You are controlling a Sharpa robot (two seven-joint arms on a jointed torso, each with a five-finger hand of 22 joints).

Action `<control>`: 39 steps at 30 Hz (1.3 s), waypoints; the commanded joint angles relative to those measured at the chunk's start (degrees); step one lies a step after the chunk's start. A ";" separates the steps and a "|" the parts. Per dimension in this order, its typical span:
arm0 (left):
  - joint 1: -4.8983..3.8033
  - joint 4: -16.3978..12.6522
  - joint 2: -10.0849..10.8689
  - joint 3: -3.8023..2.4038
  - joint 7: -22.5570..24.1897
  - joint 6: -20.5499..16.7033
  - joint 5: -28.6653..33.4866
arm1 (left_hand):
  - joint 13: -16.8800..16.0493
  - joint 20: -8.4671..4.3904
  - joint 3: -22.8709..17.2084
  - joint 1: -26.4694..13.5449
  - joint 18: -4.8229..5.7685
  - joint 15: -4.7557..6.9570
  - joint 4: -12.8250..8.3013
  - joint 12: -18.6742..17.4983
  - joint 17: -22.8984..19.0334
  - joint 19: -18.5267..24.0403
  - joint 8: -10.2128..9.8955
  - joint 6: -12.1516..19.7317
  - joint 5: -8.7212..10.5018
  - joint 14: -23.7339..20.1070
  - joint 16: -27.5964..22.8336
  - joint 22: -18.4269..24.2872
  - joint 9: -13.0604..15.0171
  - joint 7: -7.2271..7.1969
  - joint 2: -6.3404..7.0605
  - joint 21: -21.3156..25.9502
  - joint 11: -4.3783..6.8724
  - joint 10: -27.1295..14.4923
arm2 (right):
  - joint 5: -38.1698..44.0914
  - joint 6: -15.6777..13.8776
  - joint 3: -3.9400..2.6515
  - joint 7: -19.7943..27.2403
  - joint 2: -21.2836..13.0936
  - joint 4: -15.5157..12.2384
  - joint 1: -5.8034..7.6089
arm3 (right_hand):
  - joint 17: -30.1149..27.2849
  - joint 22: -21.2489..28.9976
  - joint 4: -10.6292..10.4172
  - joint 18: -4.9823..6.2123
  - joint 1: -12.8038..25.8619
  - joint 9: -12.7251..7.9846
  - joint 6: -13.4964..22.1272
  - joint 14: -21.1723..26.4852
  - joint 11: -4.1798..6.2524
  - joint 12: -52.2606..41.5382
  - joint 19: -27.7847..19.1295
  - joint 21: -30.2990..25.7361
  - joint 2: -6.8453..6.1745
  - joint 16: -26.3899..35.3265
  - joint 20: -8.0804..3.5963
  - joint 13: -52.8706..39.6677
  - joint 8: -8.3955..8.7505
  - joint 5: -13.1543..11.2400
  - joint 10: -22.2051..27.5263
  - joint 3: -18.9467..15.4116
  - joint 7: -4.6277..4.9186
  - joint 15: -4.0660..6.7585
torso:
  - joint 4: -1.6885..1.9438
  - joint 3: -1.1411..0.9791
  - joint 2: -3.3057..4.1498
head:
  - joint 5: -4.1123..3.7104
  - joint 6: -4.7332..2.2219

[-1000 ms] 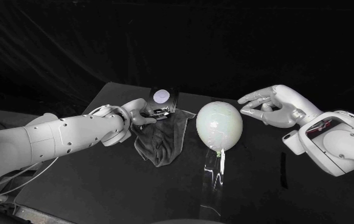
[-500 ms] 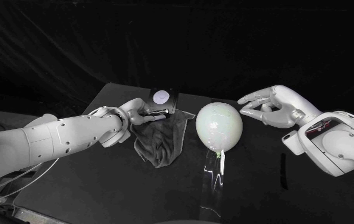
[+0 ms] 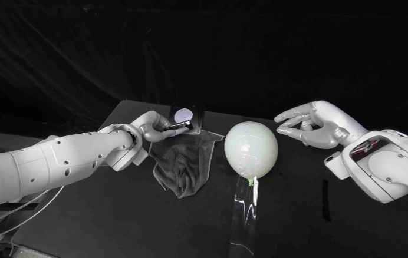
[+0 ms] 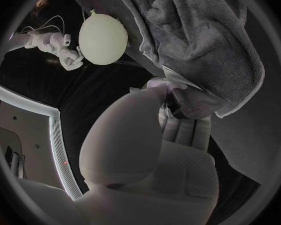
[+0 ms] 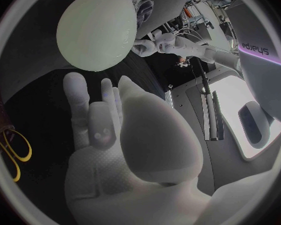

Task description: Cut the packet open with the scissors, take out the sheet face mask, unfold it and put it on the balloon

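My left hand [image 3: 155, 128] pinches the dark packet [image 3: 184, 115], which bears a white round mark, above the table's far left. A grey cloth lies in folds on the table in front of the packet; it is the grey cloth [image 4: 197, 45] beyond my left hand's fingertips [image 4: 173, 101]. The pale balloon [image 3: 251, 147] stands upright mid-table on a clear stand, and appears as the balloon [image 4: 103, 37] and the balloon [image 5: 97, 27] in the wrist views. To its right my right hand [image 3: 312, 123] hovers, fingers apart, holding nothing. Yellow-handled scissors [image 5: 12, 152] show at the rim of the right wrist view, apparently off the table.
The black table [image 3: 102, 211] has its far edge just behind the packet. The clear stand [image 3: 246, 202] runs from under the balloon toward the near edge. A thin dark strip [image 3: 325, 196] lies at the right front.
My left hand has turned and lifted a little with the packet, while the grey cloth has stayed put. The right hand and balloon have stayed put.
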State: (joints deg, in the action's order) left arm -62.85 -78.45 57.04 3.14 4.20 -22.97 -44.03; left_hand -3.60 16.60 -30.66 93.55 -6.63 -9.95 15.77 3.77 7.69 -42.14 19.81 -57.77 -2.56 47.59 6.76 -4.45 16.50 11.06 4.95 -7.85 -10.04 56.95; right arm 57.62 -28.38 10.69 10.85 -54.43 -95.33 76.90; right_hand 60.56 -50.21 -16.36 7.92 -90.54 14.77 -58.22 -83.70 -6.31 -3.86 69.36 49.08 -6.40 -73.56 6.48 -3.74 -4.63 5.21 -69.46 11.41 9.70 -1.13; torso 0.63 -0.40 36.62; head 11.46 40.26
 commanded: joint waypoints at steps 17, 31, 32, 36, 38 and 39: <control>-4.56 -4.44 2.17 -0.49 19.40 8.13 20.63 | 0.07 -0.03 -2.18 -0.86 1.81 -0.38 -0.78 -0.25 -0.09 1.14 1.55 1.72 -0.16 -1.28 -0.81 0.26 2.54 0.38 0.87 0.79 -0.43 -0.46 | -4.34 -1.05 -0.21 0.45 2.19 3.76 0.49 | 0.98 -0.97 0.03 0.65 0.64 0.11 -0.33 -1.46 0.56 0.13 -0.28 0.87 0.07 -0.92 -0.09 -0.08 0.12 0.27 -0.26 1.12 0.37 -0.07 | -0.01 0.00 0.15 | -1.87 -4.85; -4.10 -4.44 -3.31 -0.79 26.58 13.81 28.65 | -0.01 0.00 -2.30 -0.91 1.91 -0.29 -1.87 -0.08 0.12 0.34 2.19 2.63 -0.14 -0.88 -0.59 0.11 3.18 0.56 0.53 0.37 -0.42 0.05 | -11.75 -2.81 -0.74 -5.12 9.41 10.42 4.07 | 11.53 -8.19 1.81 -0.46 -0.54 0.82 -2.00 -3.53 3.22 -4.33 3.15 8.33 -0.90 -7.88 -1.28 -3.09 -1.04 3.59 -9.98 4.46 -1.50 1.94 | -0.23 0.02 0.36 | -5.08 -8.88; -4.02 -4.29 -3.61 -0.80 26.78 14.01 28.70 | -0.04 -0.02 -2.24 -1.02 1.89 -0.25 -1.94 -0.03 0.19 0.21 2.32 2.72 -0.14 -0.67 -0.47 0.09 3.29 0.57 0.47 0.30 -0.39 0.28 | -11.88 -2.81 -0.75 -5.38 9.82 10.74 4.20 | 11.46 -8.77 1.78 -0.57 -0.01 0.96 -2.33 -3.49 3.60 -5.67 3.42 8.93 -1.27 -7.92 -1.46 -4.08 -1.31 3.38 -11.73 4.32 -1.82 2.30 | -0.25 0.01 0.31 | -5.25 -8.84; -3.24 -3.29 -5.49 -1.09 28.07 14.48 29.29 | -0.07 -0.08 -2.05 -1.47 1.75 -0.04 -2.13 0.10 0.47 -0.25 2.73 3.18 -0.15 0.11 -0.01 0.03 3.68 0.51 0.09 0.08 -0.22 1.11 | -11.80 -2.82 -0.84 -6.11 11.94 12.26 4.66 | 9.06 -11.14 2.07 -1.02 1.71 1.48 -2.92 -2.97 4.68 -11.87 4.45 11.32 -2.06 -7.03 -2.37 -9.92 -2.16 2.12 -14.74 4.12 -2.81 3.37 | -0.19 0.06 0.50 | -6.01 -9.14; -2.72 -2.88 -6.22 -1.25 28.48 14.56 29.65 | -0.08 -0.10 -2.00 -1.66 1.64 0.10 -2.24 0.12 0.66 -0.52 2.89 3.52 -0.14 0.58 0.27 -0.01 3.87 0.52 -0.14 -0.05 -0.13 1.56 | -11.03 -2.84 -0.90 -6.07 12.65 12.55 4.77 | 14.79 -16.12 2.08 -2.15 4.28 2.39 -3.09 -3.98 4.99 -43.96 6.97 16.41 -2.22 -10.08 -2.88 -42.66 -3.10 0.13 -16.35 3.26 -3.55 3.77 | -0.23 0.07 0.57 | -6.25 -9.19; -2.49 -2.72 -6.50 -1.31 28.61 14.62 29.78 | -0.08 -0.10 -2.00 -1.66 1.64 0.10 -2.24 0.12 0.66 -0.52 2.89 3.52 -0.14 0.58 0.27 -0.01 3.87 0.52 -0.14 -0.05 -0.13 1.56 | -10.66 -2.88 -0.93 -6.00 12.89 12.57 4.80 | 16.90 -17.25 2.90 -2.70 4.70 3.07 -1.89 -4.28 4.39 -54.15 7.08 17.35 -2.54 -11.43 -2.01 -53.50 -3.37 -2.24 -13.69 2.71 -3.62 5.00 | -0.26 0.07 0.62 | -6.40 -9.28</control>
State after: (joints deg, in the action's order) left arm -65.55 -81.38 50.84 1.96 29.45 -10.66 -16.38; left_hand -3.62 16.42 -32.72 91.94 -5.68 -9.85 13.81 3.78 8.30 -42.23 22.40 -54.70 -2.51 47.92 6.87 -4.41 18.21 11.50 5.44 -7.70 -10.23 58.20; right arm 46.92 -30.77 9.80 6.25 -41.80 -82.89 81.62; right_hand 73.66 -66.12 -13.89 6.03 -86.43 17.39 -60.92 -83.70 -2.69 -38.41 75.97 65.21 -8.81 -83.58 4.01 -40.92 -7.76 4.63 -82.65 14.74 6.26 2.65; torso 0.40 -0.34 37.08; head 5.52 31.16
